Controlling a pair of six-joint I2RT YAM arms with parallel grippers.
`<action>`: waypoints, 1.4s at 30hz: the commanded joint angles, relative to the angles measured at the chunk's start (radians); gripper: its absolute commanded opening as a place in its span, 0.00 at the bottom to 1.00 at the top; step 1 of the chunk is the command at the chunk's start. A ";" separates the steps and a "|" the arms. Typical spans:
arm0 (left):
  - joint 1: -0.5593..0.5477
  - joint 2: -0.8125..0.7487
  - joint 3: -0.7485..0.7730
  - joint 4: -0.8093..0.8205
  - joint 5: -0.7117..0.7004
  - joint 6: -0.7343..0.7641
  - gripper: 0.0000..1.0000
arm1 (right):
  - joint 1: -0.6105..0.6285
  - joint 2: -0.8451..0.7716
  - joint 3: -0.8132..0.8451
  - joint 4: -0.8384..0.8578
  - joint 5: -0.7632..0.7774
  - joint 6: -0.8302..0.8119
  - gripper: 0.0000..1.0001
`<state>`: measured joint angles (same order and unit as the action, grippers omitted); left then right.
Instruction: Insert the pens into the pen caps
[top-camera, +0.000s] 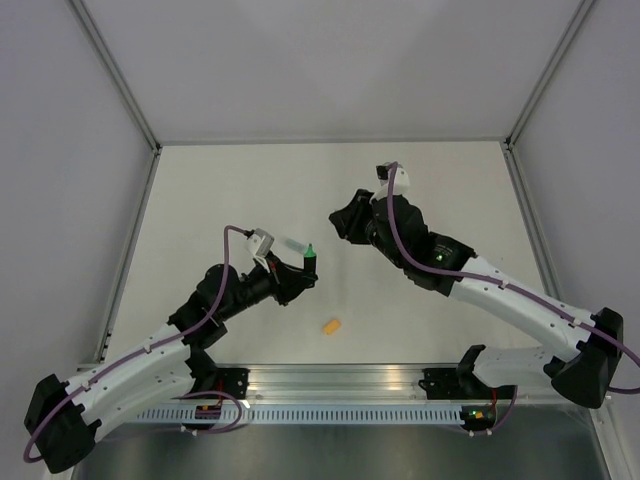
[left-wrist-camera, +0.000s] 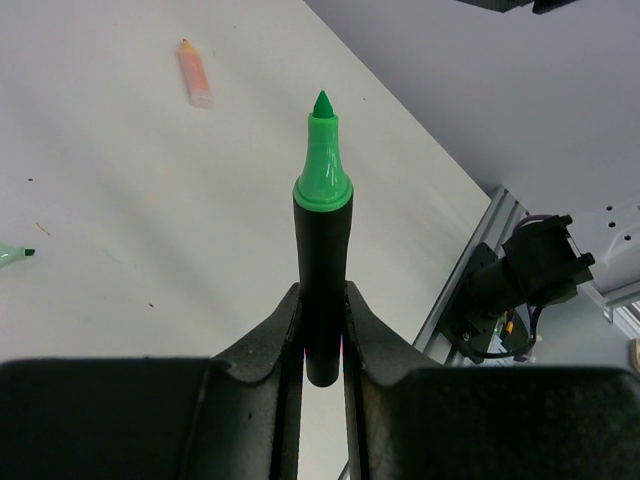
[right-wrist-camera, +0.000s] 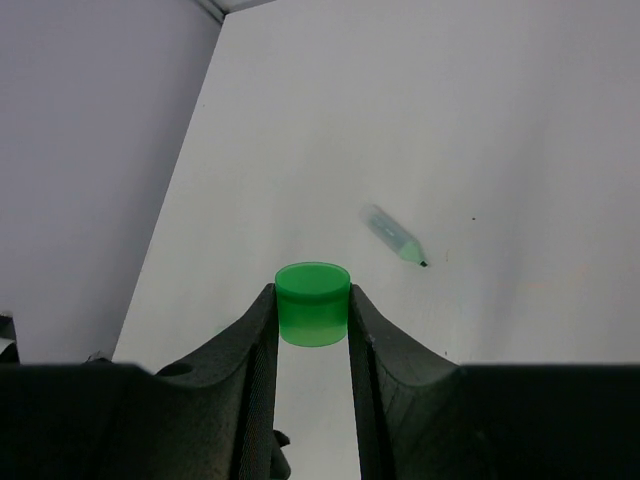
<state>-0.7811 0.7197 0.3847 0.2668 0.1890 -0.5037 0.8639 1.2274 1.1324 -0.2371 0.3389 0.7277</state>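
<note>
My left gripper is shut on the lower barrel of a black pen, whose green tip is bare and points away from the fingers. From above, this pen is held over the table's middle. My right gripper is shut on a bright green pen cap, one finger on each side of it. It hangs a short way to the upper right of the pen tip, at the right gripper. A pale green pen and an orange-pink pen lie loose on the table.
A small orange piece lies on the table near the front rail; I cannot tell whether it is a pen or a cap. Grey walls close the left, back and right sides.
</note>
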 joint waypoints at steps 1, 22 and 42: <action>0.000 0.020 0.051 0.071 0.055 0.031 0.02 | 0.067 0.017 0.027 0.067 0.057 -0.045 0.00; 0.000 0.027 0.059 0.057 0.049 0.044 0.02 | 0.257 0.089 0.121 -0.008 0.221 -0.099 0.00; 0.000 0.007 0.056 0.045 0.018 0.047 0.02 | 0.372 0.149 0.122 -0.070 0.365 -0.087 0.00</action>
<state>-0.7803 0.7422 0.4000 0.2741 0.2153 -0.4915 1.2072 1.3636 1.2201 -0.2913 0.6445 0.6250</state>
